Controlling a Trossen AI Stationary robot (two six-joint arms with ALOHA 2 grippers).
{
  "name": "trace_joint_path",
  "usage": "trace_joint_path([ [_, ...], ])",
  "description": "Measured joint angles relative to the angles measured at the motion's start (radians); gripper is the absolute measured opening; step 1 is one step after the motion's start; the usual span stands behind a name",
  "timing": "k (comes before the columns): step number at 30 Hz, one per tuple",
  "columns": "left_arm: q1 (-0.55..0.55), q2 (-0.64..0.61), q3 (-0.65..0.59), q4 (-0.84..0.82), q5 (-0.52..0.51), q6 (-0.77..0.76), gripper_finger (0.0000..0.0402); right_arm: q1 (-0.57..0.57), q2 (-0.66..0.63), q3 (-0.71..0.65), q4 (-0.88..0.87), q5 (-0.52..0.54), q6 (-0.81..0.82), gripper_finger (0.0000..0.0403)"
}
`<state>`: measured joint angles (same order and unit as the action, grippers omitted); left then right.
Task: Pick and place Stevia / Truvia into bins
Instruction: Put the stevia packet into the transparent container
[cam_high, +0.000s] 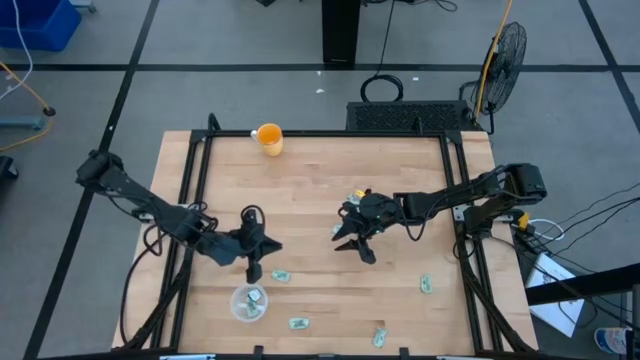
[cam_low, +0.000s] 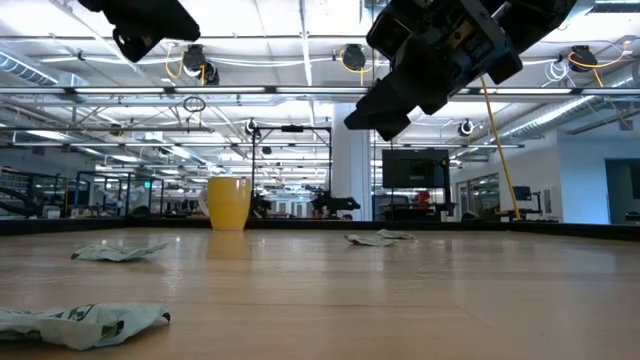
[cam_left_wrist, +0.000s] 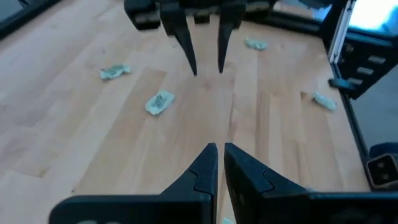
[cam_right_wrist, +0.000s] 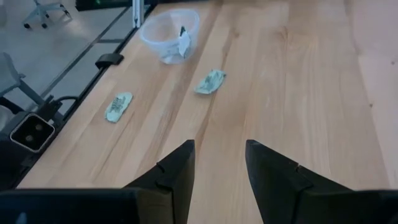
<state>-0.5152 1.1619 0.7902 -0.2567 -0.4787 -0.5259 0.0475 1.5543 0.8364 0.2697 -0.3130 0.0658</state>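
Several green-and-white sachets lie flat and scattered on the wooden table: one (cam_high: 281, 276) beside the clear cup (cam_high: 248, 302), others near the table's near edge (cam_high: 298, 323) (cam_high: 380, 337) and to the right (cam_high: 426, 285). At least one sachet is inside the cup (cam_right_wrist: 169, 34). My left gripper (cam_high: 255, 262) hangs just beyond the cup's far side, its fingers (cam_left_wrist: 217, 152) shut with only a sliver between them and nothing in them. My right gripper (cam_high: 352, 240) hovers open over the table's middle (cam_right_wrist: 217, 162), above bare wood.
A yellow cup (cam_high: 269, 138) stands at the table's far edge. One more sachet (cam_high: 357, 192) lies beside the right arm's wrist. A black frame rail (cam_high: 190, 200) runs along the table's sides. Bare wood lies between the two grippers.
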Motion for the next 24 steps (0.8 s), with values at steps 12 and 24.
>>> trace_joint_path([
  [12, 0.039, 0.079, 0.000, 0.001, 0.038, 0.034, 0.0033, 0.000, 0.000, 0.000, 0.017, 0.000, 0.000, 0.0134],
  [24, 0.155, 0.188, 0.000, 0.209, 0.054, 0.133, 0.0033, 0.000, 0.000, 0.000, 0.042, 0.000, 0.002, 0.0134],
])
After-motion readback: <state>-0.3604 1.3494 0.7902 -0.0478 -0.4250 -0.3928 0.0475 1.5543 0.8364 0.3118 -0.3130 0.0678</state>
